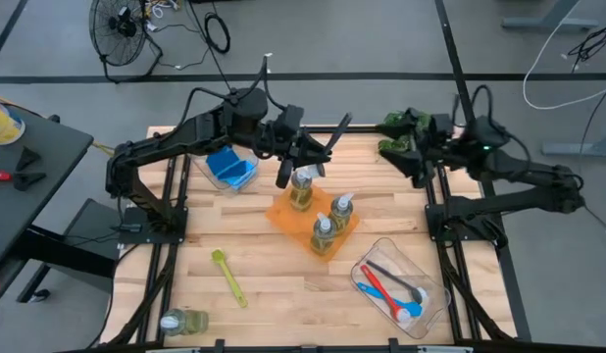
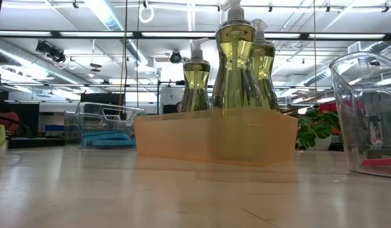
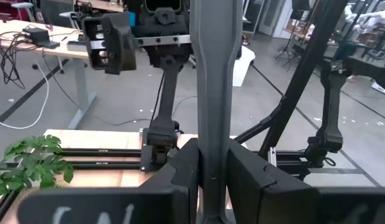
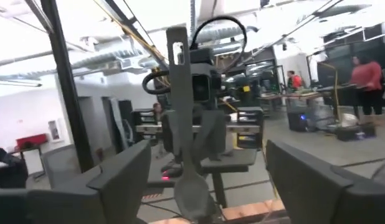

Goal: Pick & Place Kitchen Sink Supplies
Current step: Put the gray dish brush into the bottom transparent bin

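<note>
Gripping grey brush (image 3: 214,106), left end effector (image 1: 301,147); right end effector (image 1: 413,149) wide open.

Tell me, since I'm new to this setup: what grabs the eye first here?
Three clear pump bottles of yellowish soap stand clustered in an orange translucent tray at the table's middle. Just behind them, the left gripper holds a slim grey long-handled brush above the table, while the right gripper, jaws open, faces it.
</note>
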Robot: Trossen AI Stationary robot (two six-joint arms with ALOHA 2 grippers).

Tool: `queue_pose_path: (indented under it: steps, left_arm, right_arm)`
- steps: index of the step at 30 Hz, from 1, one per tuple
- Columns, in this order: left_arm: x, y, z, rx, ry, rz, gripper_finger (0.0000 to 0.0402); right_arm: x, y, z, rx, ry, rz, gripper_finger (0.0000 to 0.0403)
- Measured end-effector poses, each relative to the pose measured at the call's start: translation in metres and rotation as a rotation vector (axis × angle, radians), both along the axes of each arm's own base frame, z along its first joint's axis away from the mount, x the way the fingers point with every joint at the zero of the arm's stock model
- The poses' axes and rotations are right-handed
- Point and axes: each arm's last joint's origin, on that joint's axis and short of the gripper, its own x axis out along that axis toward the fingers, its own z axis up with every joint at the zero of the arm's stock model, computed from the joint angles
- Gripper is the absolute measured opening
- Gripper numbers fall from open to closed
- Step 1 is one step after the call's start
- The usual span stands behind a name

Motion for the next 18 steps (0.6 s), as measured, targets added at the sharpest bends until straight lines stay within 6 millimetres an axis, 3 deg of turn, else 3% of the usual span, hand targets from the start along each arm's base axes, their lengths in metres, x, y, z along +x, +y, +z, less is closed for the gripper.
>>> queue_pose_path:
  steps: [9,18]
  left_arm:
    - [0.005,0.001,-0.005,-0.016,0.018,0.006,0.0063]
    - [0.021,0.004,-0.020,-0.026,0.059,0.008,0.0057]
  right_arm:
    - [0.042,-0.007,-0.007,-0.015,-0.059,0.012,0.0348]
    - [0.068,-0.011,-0.010,0.006,-0.178,0.029,0.0348]
